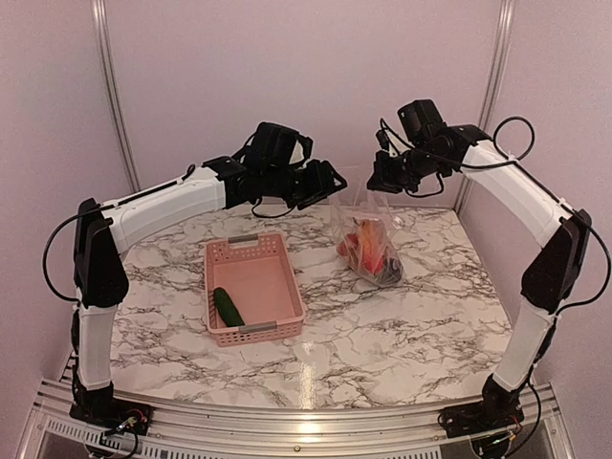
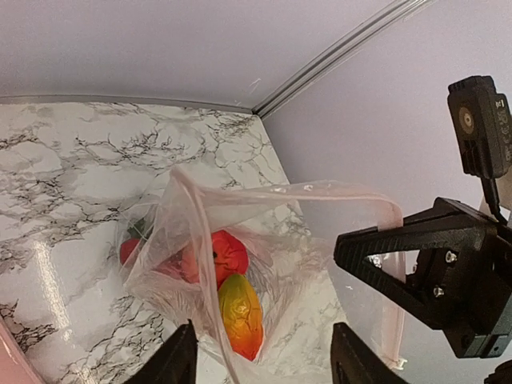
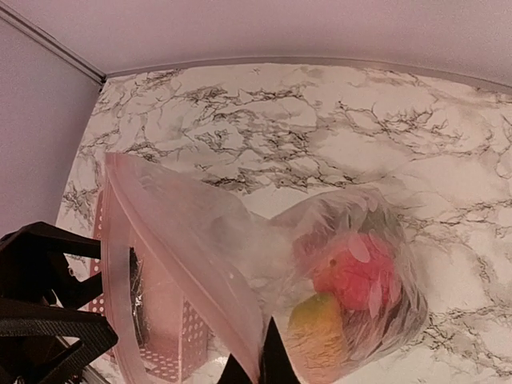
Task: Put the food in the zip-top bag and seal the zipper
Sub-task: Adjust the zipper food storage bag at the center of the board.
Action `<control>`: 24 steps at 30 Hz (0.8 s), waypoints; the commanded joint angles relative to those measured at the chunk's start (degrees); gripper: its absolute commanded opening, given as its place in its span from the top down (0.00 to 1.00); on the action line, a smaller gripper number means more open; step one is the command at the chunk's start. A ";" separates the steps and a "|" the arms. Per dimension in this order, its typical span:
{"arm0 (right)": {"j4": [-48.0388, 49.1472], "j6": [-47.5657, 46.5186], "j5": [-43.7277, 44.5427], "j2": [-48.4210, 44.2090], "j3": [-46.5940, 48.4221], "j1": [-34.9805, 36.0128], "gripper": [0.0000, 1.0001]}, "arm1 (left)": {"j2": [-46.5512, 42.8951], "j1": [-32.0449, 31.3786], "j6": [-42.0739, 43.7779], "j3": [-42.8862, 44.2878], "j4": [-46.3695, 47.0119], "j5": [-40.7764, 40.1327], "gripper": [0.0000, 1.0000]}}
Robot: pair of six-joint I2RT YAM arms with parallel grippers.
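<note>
The zip-top bag (image 1: 371,251) hangs open at the back of the table, its bottom resting on the marble. My right gripper (image 1: 378,180) is shut on the bag's pale zipper strip (image 3: 184,240) and holds the mouth up; its fingertips (image 3: 272,364) pinch the strip. My left gripper (image 2: 264,364) is open and empty, just above the open mouth of the bag (image 2: 264,240). Inside lie a red tomato (image 2: 226,252), an orange-yellow fruit (image 2: 240,314) and other pieces, partly hidden by crinkled plastic. One dark green cucumber (image 1: 228,306) lies in the pink basket.
The pink latticed basket (image 1: 251,332) stands left of the bag in the middle of the marble table. Pale walls and metal corner posts close in behind both grippers. The right gripper's black finger (image 2: 400,268) sits close to the right of the left gripper.
</note>
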 commanded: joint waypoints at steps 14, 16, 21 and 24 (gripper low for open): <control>5.39 1.16 -3.42 -2.01 -4.46 1.24 1.00 | -15.11 2.27 5.09 -19.21 -2.83 -6.49 0.01; 4.99 1.07 -3.53 -1.75 -3.43 1.40 1.00 | -16.91 3.15 5.18 -21.01 -2.27 -3.63 0.01; 4.36 0.79 -3.53 -1.08 -1.30 2.02 1.00 | -19.00 3.87 10.49 -20.53 -6.79 -1.86 0.01; 4.21 0.94 -3.61 -0.73 -0.70 2.17 1.00 | -20.94 3.86 13.00 -20.32 -8.38 -4.19 0.01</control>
